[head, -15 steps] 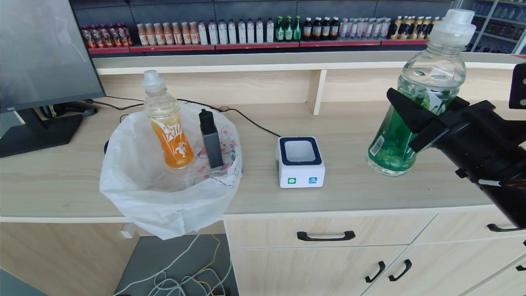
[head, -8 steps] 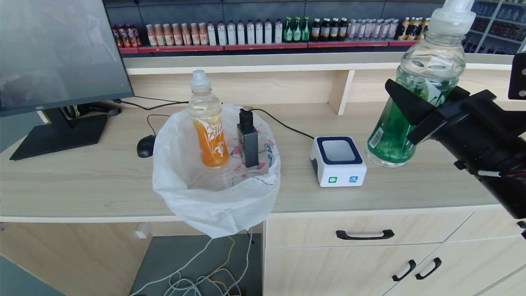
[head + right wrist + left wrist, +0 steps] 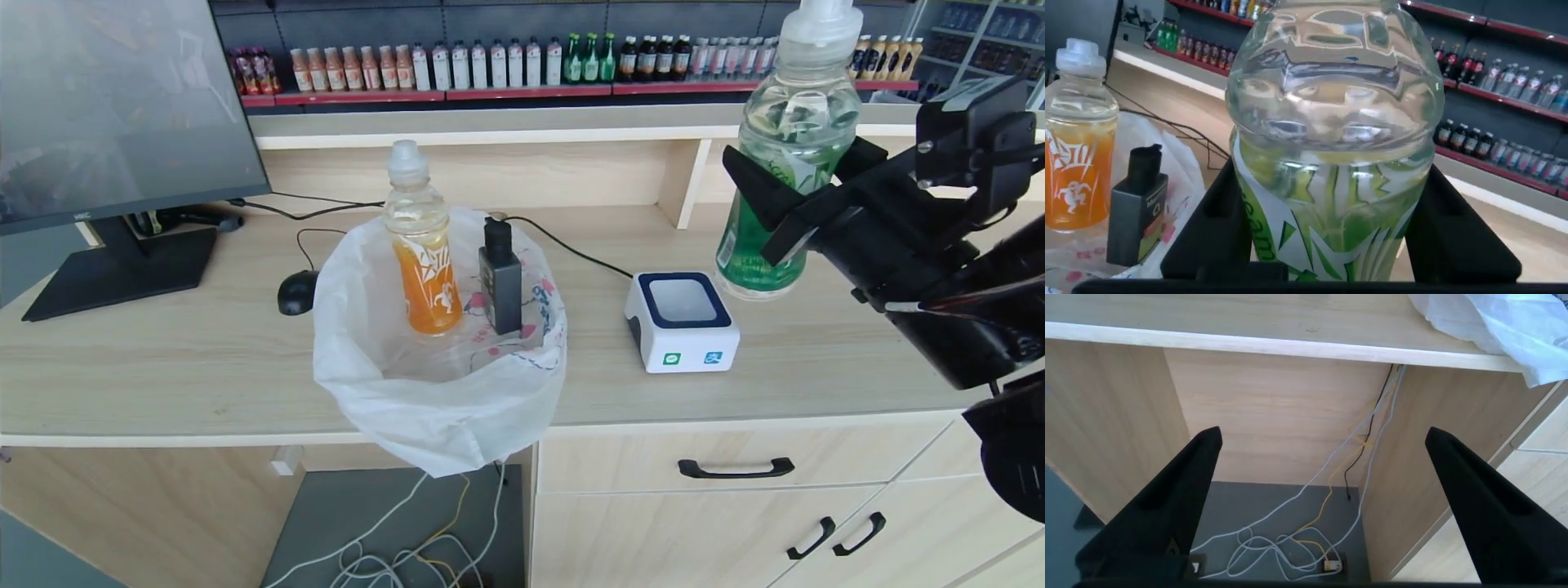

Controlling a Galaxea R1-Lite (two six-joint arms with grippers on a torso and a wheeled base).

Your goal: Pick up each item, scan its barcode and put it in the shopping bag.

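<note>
The right claw [image 3: 796, 180] is closed on the green bottle [image 3: 759, 253], with its matte black, wedge-shaped fingers pressed against opposite sides of the waisted middle. This bottle is clear ribbed plastic with a white cap, a bulbous clear shoulder and a green printed label below. It is held nearly upright to the right of the scanner [image 3: 682, 322]. Whether its base touches the worktop [image 3: 163, 367] cannot be determined. The scanner is a small white cube with rounded corners, a dark blue frame around a pale glass window on top, and two small square icons on its front face. It stands on the pale wood-grain worktop just beside the shopping bag [image 3: 433, 408]. The bag is thin, crinkled, translucent white plastic, open at the top and sagging over the front edge of the worktop. Inside it stand an orange bottle [image 3: 424, 269] of clear plastic with a white cap and a slim black rectangular box [image 3: 501, 282], close together and both upright. The left claw [image 3: 1323, 506] is spread wide with nothing between its fingers. It is below worktop level and faces the recess underneath, where loose cables [image 3: 1290, 547] lie on a dark floor. A flat black monitor [image 3: 114, 106] and a rounded black mouse [image 3: 295, 292] sit on the left part of the worktop.
</note>
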